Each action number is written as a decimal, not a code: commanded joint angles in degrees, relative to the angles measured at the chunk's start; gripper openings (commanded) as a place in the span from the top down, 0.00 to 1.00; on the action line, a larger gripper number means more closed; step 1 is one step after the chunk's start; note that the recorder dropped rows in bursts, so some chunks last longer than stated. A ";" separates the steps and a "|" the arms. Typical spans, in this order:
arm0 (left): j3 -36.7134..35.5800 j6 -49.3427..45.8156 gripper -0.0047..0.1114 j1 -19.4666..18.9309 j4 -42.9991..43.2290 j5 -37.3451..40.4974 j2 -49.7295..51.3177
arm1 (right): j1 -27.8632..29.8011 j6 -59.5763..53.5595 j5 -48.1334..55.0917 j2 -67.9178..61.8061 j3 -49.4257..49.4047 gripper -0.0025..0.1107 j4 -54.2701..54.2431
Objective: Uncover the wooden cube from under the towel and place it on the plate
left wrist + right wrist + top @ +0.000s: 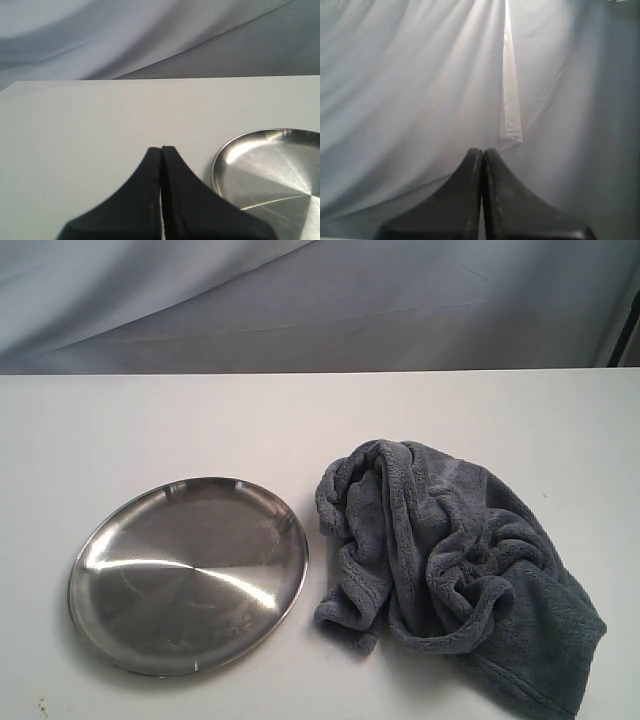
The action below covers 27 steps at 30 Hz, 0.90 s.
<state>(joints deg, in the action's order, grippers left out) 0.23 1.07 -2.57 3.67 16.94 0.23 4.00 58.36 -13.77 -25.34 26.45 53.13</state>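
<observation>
Left gripper and right gripper are both closed and empty, off the cloth.
Wooden cube is hidden, presumably under the towel, so its facing cannot be told. The towel's long axis runs diagonally from mid-worktop toward the near right corner. Best to open the right gripper, pinch a high fold, and peel away from the plate by the near edge.

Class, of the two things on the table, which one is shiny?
The round steel plate: it mirrors the light, while the crumpled blue-grey towel beside it is fluffy and dull.
</observation>
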 commanded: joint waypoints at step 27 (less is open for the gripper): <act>-0.23 0.22 0.96 -0.09 -0.11 -0.62 -0.23 | -0.11 19.07 -34.12 -44.49 20.33 0.98 41.46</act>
<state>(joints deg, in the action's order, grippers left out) 0.23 1.07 -2.57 3.67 16.94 0.23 4.00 77.73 -47.34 -69.81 46.34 96.52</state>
